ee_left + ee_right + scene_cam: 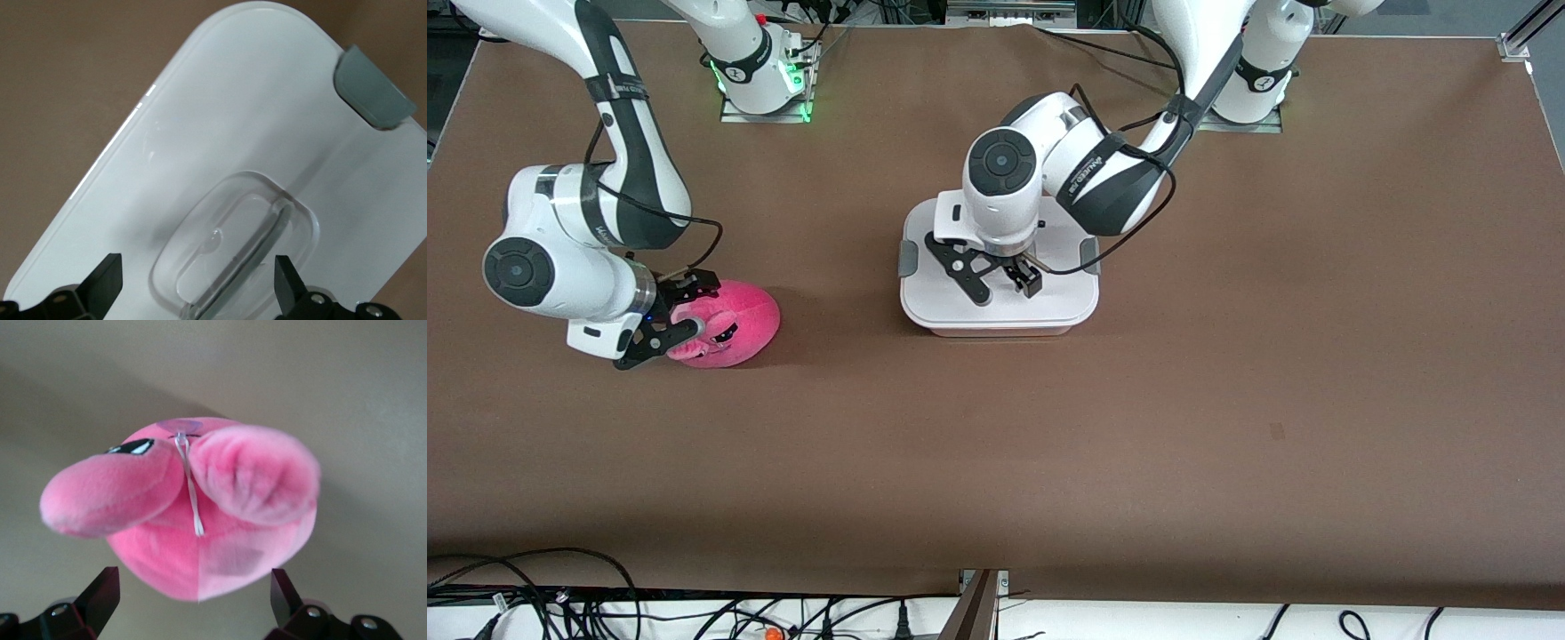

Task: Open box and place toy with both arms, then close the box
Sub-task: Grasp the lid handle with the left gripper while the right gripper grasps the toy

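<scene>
Item 1, box (999, 307): you have it mid-bench, lid (247, 127) on, grey clips (371, 88) at both ends, clear recessed handle (235, 248) in the lid's middle.

Item 2, toy (729, 322): pink plush, lying on the bench (1138, 427) toward the right arm's end, well apart from the box. Dark eye and a white string show on it in the right wrist view.

Item 3, left claw (1007, 283): you have it low over the lid, fingers (107, 283) spread to either side of the handle, nothing pinched. Whether the tips touch the lid you cannot tell.

Item 4, right claw (679, 308): at the toy, fingers (101, 592) spread above the plush; not clamped on it.

Item 5, cables (534, 596): black, along the bench edge nearest the front camera.
</scene>
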`<state>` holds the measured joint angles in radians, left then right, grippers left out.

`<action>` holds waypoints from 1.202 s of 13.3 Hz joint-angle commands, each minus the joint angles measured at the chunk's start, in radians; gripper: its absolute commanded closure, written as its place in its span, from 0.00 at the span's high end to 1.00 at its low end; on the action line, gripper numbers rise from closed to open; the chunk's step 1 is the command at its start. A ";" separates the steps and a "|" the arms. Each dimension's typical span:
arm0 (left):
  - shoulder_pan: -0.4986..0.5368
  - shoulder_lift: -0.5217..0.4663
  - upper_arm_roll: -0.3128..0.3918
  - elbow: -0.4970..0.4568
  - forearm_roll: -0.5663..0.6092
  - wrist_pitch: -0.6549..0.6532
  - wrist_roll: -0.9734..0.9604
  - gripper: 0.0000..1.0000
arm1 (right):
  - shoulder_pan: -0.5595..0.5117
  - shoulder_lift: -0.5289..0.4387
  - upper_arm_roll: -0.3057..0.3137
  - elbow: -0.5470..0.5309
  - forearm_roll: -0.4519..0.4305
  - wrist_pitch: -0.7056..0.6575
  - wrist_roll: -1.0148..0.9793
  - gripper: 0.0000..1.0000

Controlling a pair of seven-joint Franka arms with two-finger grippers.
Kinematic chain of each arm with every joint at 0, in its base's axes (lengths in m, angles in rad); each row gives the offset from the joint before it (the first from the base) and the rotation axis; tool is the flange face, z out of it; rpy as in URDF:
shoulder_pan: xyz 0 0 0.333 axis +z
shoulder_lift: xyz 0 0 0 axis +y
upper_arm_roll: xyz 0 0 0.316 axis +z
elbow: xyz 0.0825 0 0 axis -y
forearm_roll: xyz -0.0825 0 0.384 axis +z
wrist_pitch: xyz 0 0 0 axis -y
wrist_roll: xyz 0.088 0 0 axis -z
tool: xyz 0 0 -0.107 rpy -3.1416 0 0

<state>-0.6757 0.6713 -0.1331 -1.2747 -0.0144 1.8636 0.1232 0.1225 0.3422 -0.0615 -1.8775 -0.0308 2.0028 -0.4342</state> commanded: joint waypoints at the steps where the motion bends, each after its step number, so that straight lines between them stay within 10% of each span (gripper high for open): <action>1: -0.007 0.013 0.013 0.040 -0.012 -0.009 0.133 1.00 | -0.003 -0.016 0.014 -0.034 0.014 0.057 -0.017 1.00; 2: -0.010 0.008 0.013 0.040 -0.012 -0.015 0.136 1.00 | -0.003 -0.006 0.014 -0.034 0.014 0.068 -0.018 0.96; 7: -0.054 -0.013 0.012 0.024 -0.003 -0.060 0.265 1.00 | -0.001 0.015 0.022 -0.032 0.022 0.102 -0.109 0.04; 16: -0.051 -0.010 0.013 -0.020 0.036 -0.069 0.432 1.00 | -0.001 -0.035 0.052 0.046 0.029 0.068 -0.203 0.00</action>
<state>-0.7286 0.6748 -0.1191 -1.2752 0.0007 1.8009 0.5179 0.1238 0.3476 -0.0139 -1.8620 -0.0201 2.1045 -0.5579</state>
